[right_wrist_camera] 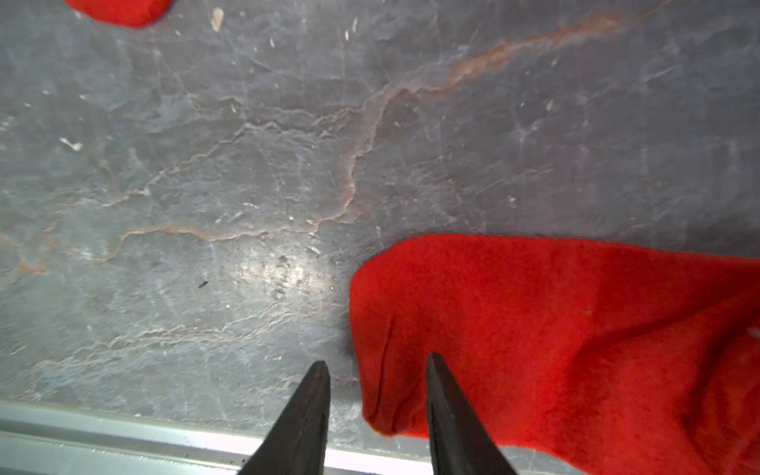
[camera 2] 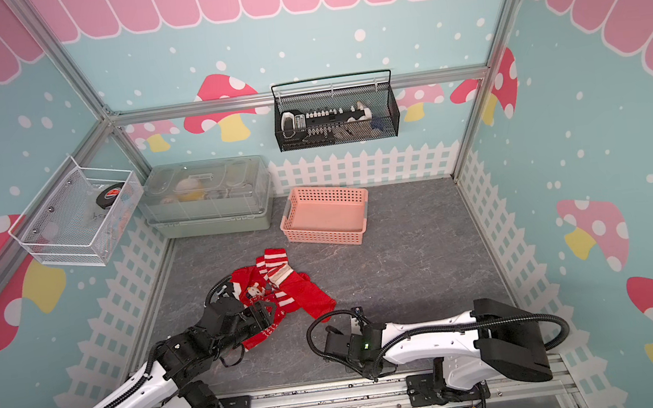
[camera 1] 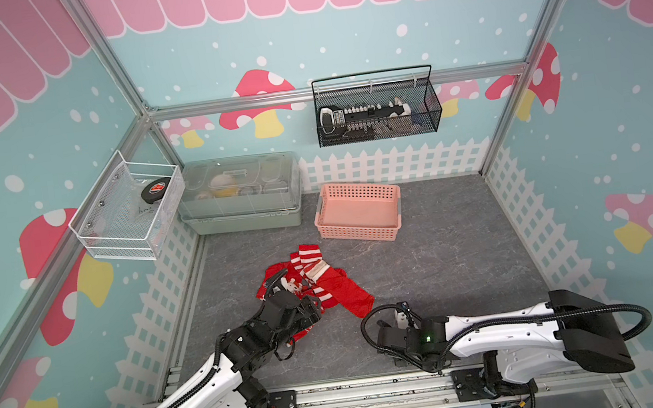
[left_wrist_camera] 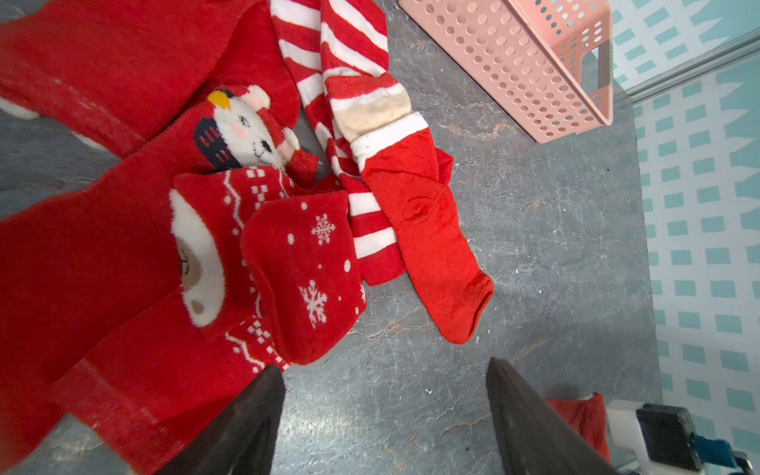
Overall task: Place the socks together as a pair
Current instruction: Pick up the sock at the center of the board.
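Socks [camera 1: 317,283]: soft, limp, light, tangled on the bench [camera 1: 448,262]; pinch a loose end. Left hand [left_wrist_camera: 384,366] spread, empty; right hand [right_wrist_camera: 376,360] half-open, empty.

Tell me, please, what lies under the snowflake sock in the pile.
The snowflake sock lies on a red sock with a white face and zigzag knit; a striped sock seems to run under its edge. How far either continues beneath is covered.

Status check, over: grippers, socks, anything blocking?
Left gripper open, empty, at sock pile edge. Right gripper open at plain red sock toe. Socks heaped, not yet paired. Pink basket apart, nothing blocking.
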`<state>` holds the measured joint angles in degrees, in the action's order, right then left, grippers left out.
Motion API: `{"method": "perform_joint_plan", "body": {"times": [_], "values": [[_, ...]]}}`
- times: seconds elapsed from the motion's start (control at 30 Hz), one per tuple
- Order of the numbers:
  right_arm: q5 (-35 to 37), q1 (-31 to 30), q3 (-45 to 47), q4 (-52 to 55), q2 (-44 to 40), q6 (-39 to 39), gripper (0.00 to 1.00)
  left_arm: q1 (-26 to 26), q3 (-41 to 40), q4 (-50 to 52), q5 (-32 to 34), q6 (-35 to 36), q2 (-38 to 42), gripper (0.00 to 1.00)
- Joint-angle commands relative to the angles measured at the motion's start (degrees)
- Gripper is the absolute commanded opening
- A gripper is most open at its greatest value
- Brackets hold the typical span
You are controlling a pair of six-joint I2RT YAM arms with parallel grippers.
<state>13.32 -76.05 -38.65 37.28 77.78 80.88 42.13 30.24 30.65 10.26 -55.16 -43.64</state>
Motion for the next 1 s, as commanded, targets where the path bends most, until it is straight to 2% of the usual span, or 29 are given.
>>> {"method": "perform_joint_plan", "body": {"times": [0.0, 0.13, 0.33, 0.53, 0.67, 0.8, 0.9, 0.97], "values": [[0.48, -0.71, -0.81, 0.64, 2.27, 4.27, 0.37, 0.32, -1.13, 1.93, 1.64, -1.58, 0.92, 0.78], [0.86, -0.77, -0.15, 0.56, 3.56, 5.51, 0.25, 0.32, -1.30, 2.58, 2.10, -1.80, 1.13, 0.78], [2.30, -0.76, -1.67, 1.45, 3.62, 4.83, 0.01, 0.30, -1.49, 3.48, 2.63, -1.90, 1.38, 0.78], [6.48, -0.74, -6.71, 2.55, -1.88, -1.01, 0.00, 0.32, -0.93, 5.35, 3.01, -1.79, 3.17, 0.78], [9.64, -0.76, -12.36, 0.25, -6.29, -10.14, 0.00, 0.32, -0.41, 6.87, 3.91, -1.47, 5.37, 0.78], [9.70, -0.74, -19.64, -6.38, -9.06, -18.70, 0.00, 0.32, 1.59, 11.69, 7.27, -0.04, 8.01, 0.78], [10.56, -0.72, -23.99, -7.16, -11.96, -21.21, 0.00, 0.32, 3.38, 14.55, 11.57, 1.10, 10.19, 0.77], [12.05, -0.68, -22.71, -7.32, -15.35, -20.23, 0.00, 0.32, 4.57, 14.62, 11.88, 2.60, 11.07, 0.77]]}}
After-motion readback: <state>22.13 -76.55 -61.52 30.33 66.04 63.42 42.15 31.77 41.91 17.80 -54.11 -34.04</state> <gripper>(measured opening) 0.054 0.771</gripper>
